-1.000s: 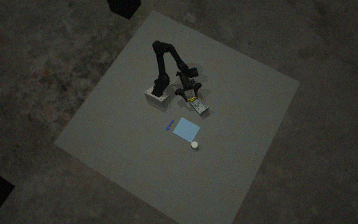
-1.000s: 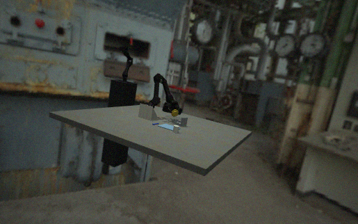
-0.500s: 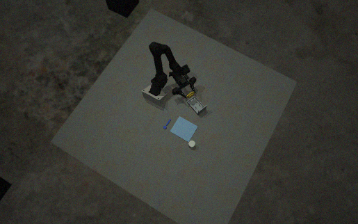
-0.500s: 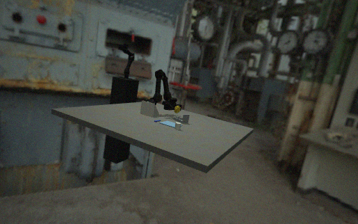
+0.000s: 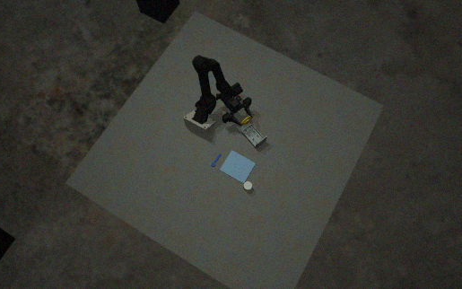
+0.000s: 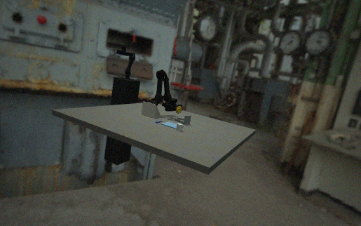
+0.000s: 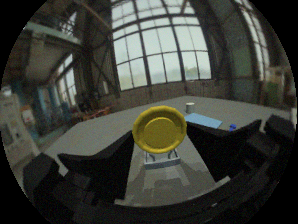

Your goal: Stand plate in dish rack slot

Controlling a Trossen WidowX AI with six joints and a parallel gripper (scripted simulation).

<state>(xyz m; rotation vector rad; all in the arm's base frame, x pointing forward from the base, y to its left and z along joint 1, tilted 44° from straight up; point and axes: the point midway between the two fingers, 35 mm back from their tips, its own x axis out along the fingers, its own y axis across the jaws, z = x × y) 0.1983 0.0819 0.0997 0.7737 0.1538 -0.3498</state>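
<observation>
Gripper (image 5: pixel 238 119) (image 6: pixel 179 109) (image 7: pixel 158 129) clamping plate (image 5: pixel 246 120) (image 6: pixel 179 109) (image 7: pixel 159 129), holding it above table (image 5: pixel 167 179) (image 6: pixel 144 140) (image 7: pixel 95 131), inward from its far edge. Rack (image 5: pixel 259 142) (image 6: pixel 187 119) (image 7: pixel 162 164) lying just ahead of gripper, its long axis running outward; I'm judging slot alignment comes next.

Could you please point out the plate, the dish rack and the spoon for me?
Plate (image 5: pixel 246 120) (image 6: pixel 179 109) (image 7: pixel 157 131): top, exterior and wrist views, on its yellow face.
Rack (image 5: pixel 262 141) (image 6: pixel 187 119) (image 7: pixel 162 164): top, exterior and wrist views, on its end wall.
Spoon (image 5: pixel 213 163) (image 6: pixel 158 122) (image 7: pixel 233 127): top, exterior and wrist views, on its blue body.
</observation>
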